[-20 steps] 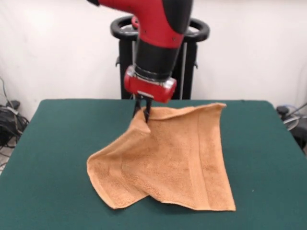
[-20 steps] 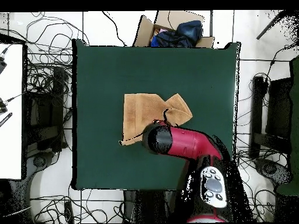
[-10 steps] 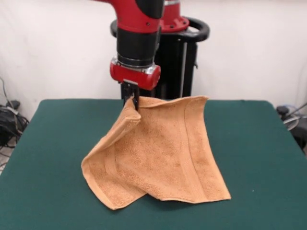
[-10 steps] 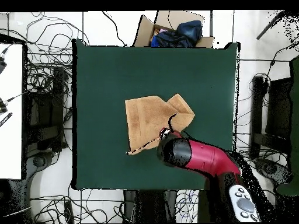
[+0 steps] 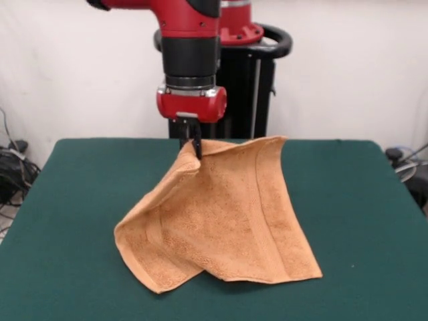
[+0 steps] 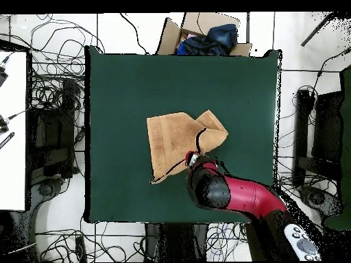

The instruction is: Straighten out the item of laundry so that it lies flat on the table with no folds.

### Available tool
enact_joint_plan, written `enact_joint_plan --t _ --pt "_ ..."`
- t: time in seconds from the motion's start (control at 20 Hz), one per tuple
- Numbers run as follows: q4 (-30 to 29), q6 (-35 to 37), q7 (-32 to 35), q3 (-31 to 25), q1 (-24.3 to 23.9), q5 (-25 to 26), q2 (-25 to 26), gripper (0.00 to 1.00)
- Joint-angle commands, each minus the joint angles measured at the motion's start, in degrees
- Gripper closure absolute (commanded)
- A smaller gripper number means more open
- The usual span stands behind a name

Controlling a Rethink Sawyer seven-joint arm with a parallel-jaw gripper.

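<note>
The orange-tan terry towel (image 5: 221, 221) lies partly on the dark green table (image 5: 361, 200), near its middle. My gripper (image 5: 192, 148) is shut on the towel's far edge and holds it lifted, so the cloth slopes down toward the front. A fold runs from the pinched point down to the front left corner. In the overhead view the towel (image 6: 175, 137) lies at the table's (image 6: 123, 89) centre with one flap turned over at its right. The arm (image 6: 226, 195) covers the gripper there.
The black pedestal (image 5: 257, 73) stands behind the table's far edge. An open cardboard box with dark cloth (image 6: 206, 38) sits beyond the table's top edge in the overhead view. Cables lie on the floor around the table.
My gripper has pulled the towel's pinched edge up and toward the far side of the table. The towel has slid with it and its lifted part stands steeper. In the last half second little has moved.
</note>
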State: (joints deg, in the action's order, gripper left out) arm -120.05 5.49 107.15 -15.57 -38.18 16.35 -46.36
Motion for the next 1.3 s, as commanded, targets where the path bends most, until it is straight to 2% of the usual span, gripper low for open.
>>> enact_joint_plan --t 0.05,0.25,0.65,1.0,1.3 --pt "-7.4 -6.1 2.2 -16.6 -5.9 5.9 -1.0 1.0" --pt "-8.1 -5.9 2.4 -21.0 -9.5 7.2 -0.7 1.0" --pt "-11.7 0.0 0.1 -26.0 -15.3 7.2 -4.5 1.0" --pt "-10.6 5.3 -3.8 -25.0 -17.5 8.5 -5.3 1.0" --pt "-11.7 8.0 -5.8 -29.5 -22.4 8.7 -6.2 1.0"
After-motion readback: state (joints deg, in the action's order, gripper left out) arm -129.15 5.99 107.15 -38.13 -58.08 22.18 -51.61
